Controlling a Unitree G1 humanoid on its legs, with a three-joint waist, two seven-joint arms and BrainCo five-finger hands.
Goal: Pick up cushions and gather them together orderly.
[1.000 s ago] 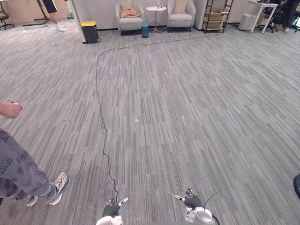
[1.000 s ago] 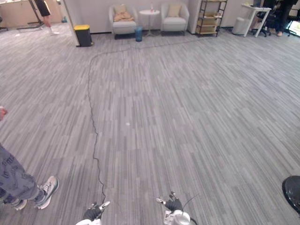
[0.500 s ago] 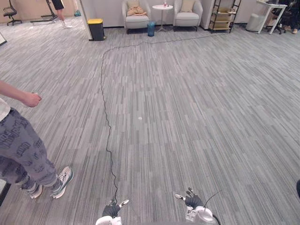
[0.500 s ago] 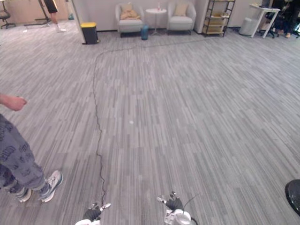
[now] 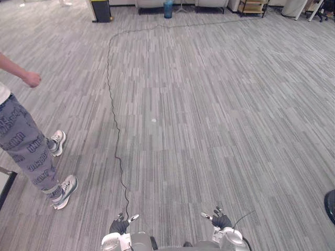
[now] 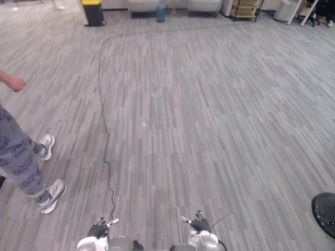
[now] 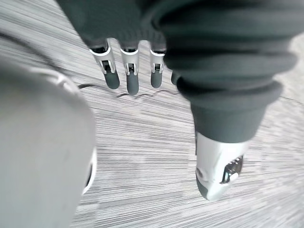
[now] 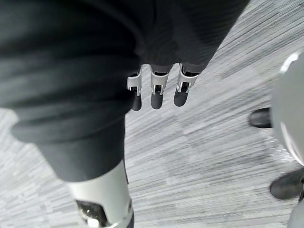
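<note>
Both hands hang low at my sides over grey striped carpet. My left hand (image 5: 119, 226) is at the bottom edge, left of centre, and my right hand (image 5: 220, 220) is at the bottom edge, right of centre. In the left wrist view the left hand's fingers (image 7: 132, 76) point straight down at the carpet and hold nothing. In the right wrist view the right hand's fingers (image 8: 156, 92) are likewise straight and hold nothing. A thin black cable runs across the carpet under the left hand; the carpet under the right hand is bare.
A person (image 5: 26, 141) in grey patterned trousers and white shoes stands close at the left. A black bin with a yellow lid (image 6: 93, 11) and a small blue bin (image 6: 161, 12) stand far ahead. A dark round object (image 6: 324, 212) lies at the right edge.
The camera has tipped down, so the far armchairs and side table have slid off the top. The person at the left has stepped forward. Both hands stay low and open.
</note>
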